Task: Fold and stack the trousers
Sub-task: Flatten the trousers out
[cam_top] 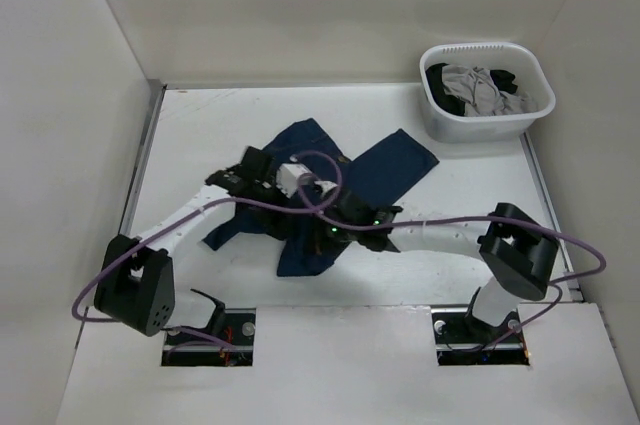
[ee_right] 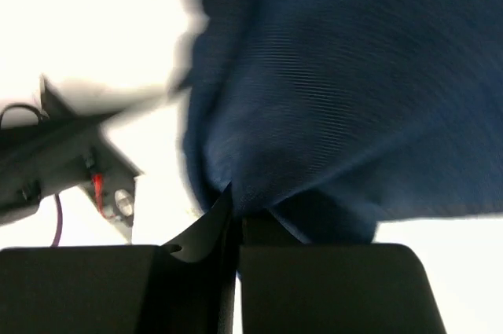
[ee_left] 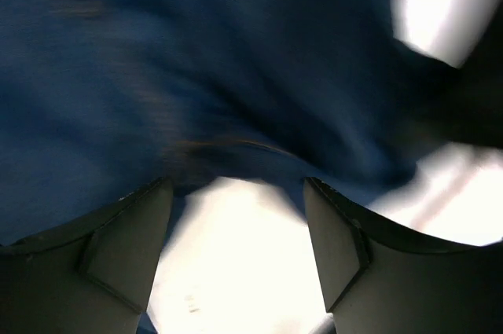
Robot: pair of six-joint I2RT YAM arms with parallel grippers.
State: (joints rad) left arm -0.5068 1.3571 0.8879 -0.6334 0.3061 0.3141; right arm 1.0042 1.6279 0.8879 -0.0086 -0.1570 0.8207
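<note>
1. Trousers (cam_top: 390,167) lie crumpled in the middle of the white surface (cam_top: 200,125), one leg reaching far right
2. Right hand (ee_right: 234,210) has its fingers together, clamped on a fold of the blue cloth
3. Left hand (ee_left: 236,189) has fingers apart at the cloth's edge, holding nothing

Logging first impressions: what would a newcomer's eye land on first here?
The dark navy trousers lie sprawled mid-table. The right gripper is pinched shut on the cloth, and the left gripper stands open at its edge. A white basket of grey and black garments sits far right.
</note>
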